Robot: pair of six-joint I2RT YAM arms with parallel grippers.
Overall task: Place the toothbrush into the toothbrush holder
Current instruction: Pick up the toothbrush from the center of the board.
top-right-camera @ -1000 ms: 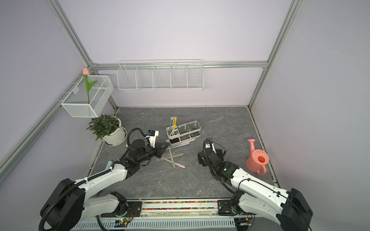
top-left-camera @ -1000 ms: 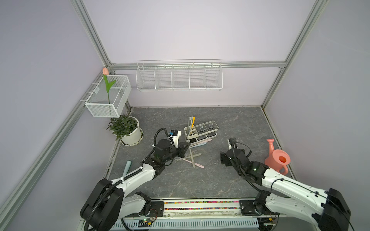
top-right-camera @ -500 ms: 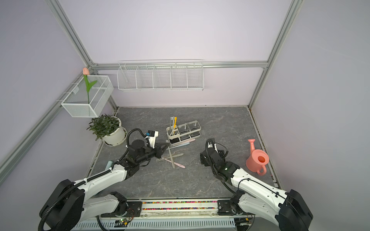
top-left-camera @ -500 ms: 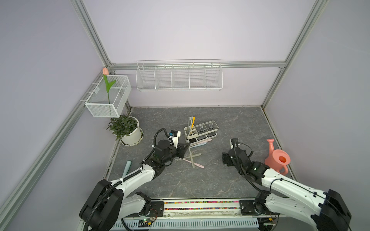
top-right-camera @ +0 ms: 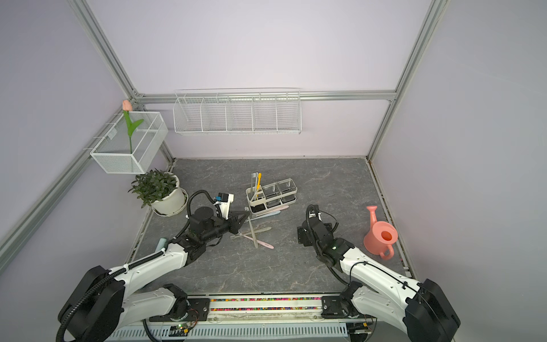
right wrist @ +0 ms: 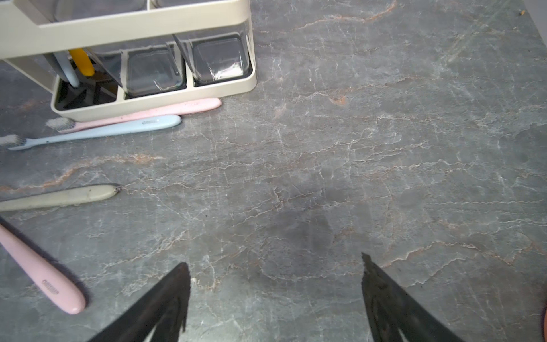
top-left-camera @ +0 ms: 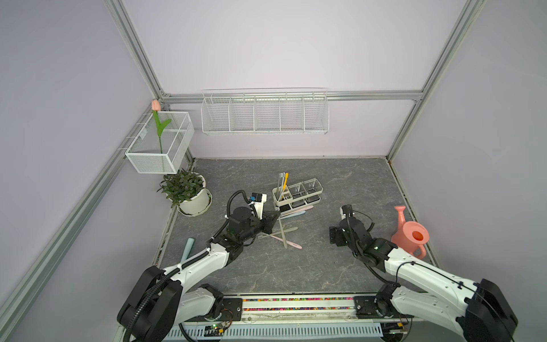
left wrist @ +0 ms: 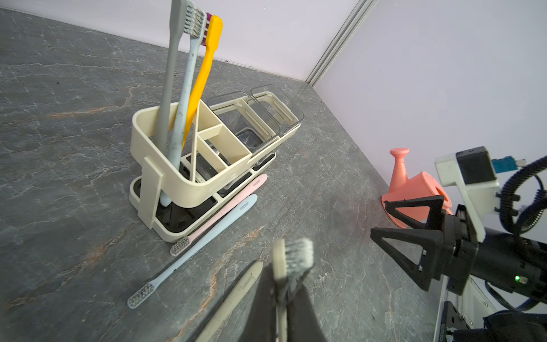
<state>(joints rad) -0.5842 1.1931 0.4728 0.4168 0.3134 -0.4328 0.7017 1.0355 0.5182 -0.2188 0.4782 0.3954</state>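
I can make out a small printed brand word on the handle of the pink toothbrush lying loose on the bench. There is another on the pale blue toothbrush beside the toothbrush holder. Both are too blurred for me to spell out (wrist views only).

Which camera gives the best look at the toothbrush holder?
The left wrist view: the whole toothbrush holder is close, with its compartments and three standing toothbrushes. Both top views show it small from above; the right wrist view shows only its lower part.
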